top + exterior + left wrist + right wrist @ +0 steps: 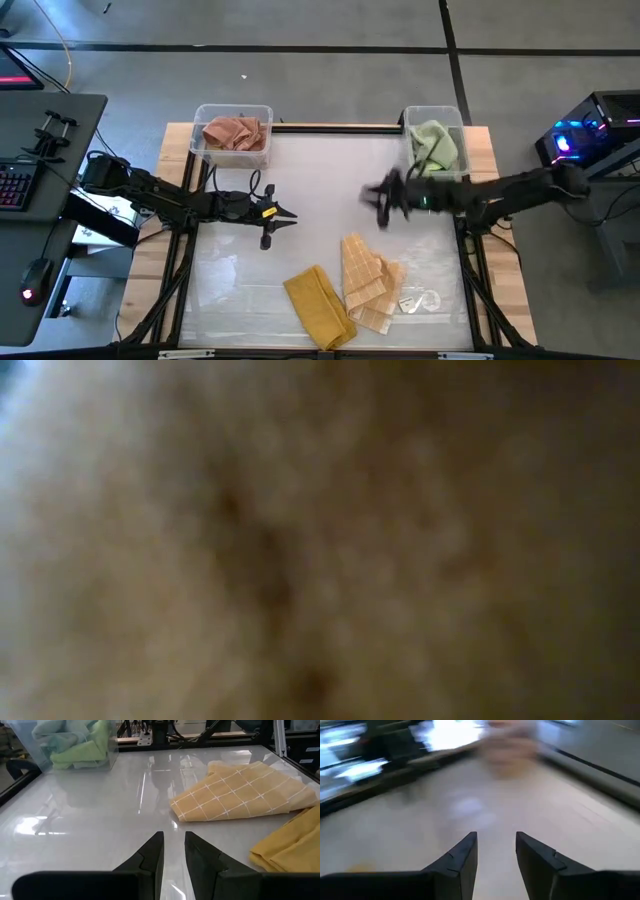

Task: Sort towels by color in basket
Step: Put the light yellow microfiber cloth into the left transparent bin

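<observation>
The left end effector [173, 855] sits nearest its wrist camera, its two dark fingers [150, 857] parted by only a narrow gap and holding nothing, poised well above the bare white desk [300, 180] about mid-way across. Just ahead of it lies the checked towel [245, 790], pale orange with white lines, spread flat with a folded edge facing the fingers; beside that, touching or nearly so, the mustard towel [290, 847] lies folded flat in a neat oblong. From above both towels rest at the desk's near edge, the checked one [368, 280] to the right of the mustard one [320, 305]. The right end effector [495, 855] hangs over the desk near the green bin [435, 140], fingers moderately apart and empty. That bin holds green towels [80, 750]; the other bin [232, 135], at the far left corner, holds a salmon towel [235, 132]. These cloths look light, limp and easily dragged on the glossy top, so a pinch on a raised fold or a corner seems the surest hold; a flat middle would likely slip or gather both layers. The low camera shows only a brown blur, probably cloth against the lens.
</observation>
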### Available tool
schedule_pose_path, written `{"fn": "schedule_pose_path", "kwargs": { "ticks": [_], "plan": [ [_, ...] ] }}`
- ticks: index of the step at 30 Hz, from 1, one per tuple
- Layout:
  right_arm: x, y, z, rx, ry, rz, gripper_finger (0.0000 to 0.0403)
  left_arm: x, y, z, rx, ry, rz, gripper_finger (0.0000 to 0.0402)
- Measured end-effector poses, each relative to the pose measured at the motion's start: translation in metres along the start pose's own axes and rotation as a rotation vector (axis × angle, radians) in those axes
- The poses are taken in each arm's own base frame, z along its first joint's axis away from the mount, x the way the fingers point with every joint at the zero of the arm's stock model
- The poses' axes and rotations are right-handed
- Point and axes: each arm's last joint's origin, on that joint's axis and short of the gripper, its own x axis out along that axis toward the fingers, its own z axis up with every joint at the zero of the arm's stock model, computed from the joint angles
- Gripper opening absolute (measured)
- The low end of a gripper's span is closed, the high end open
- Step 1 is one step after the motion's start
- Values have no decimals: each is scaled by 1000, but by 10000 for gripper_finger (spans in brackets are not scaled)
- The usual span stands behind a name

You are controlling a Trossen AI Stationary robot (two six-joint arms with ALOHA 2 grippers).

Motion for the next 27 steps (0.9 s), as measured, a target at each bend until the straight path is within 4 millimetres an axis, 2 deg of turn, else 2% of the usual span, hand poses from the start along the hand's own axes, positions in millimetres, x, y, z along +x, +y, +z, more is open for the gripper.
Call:
{"fn": "schedule_pose_path", "kwargs": {
  "ticks": [3,5,10,14,16,19,24,27],
  "plan": [
    [2,29,-38,-148,1,221,129,0,1,1,-1,-9,5,64],
    [2,42,-56,-153,-2,290,129,0,1,1,-1,-14,17,64],
    [13,64,-79,-150,15,329,129,0,2,3,5,-31,48,64],
    [30,77,-82,-155,-5,288,129,0,3,4,15,-34,81,64],
    [39,81,-84,-172,41,286,134,0,3,3,15,-33,83,64],
    [49,91,-77,-167,125,309,155,0,3,3,16,-26,83,64],
    [49,100,-69,-219,459,212,200,0,3,3,25,-26,83,64],
    [44,104,-69,-180,616,163,207,0,3,3,17,-25,83,64]
  ]
}}
